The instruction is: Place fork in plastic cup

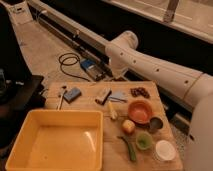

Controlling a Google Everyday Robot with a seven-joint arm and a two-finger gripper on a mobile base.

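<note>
A slim silver utensil that I take for the fork (61, 97) lies on the wooden table (90, 105) at its left end, just left of the blue block (74, 94); I cannot make out its head. The white plastic cup (164, 150) stands upright at the front right corner. My white arm (150, 67) reaches in from the right, bends at the elbow and points down beyond the table's far edge. The gripper (112, 75) hangs there, apart from both the fork and the cup.
A large yellow bin (57, 140) fills the front left. An orange bowl (140, 111), a dark metal cup (156, 124), a green cup (144, 141), an apple (129, 126), a green pod (129, 149), a tan block (103, 96) and a grey-blue pad (119, 96) crowd the right half. Cables (70, 62) lie on the floor.
</note>
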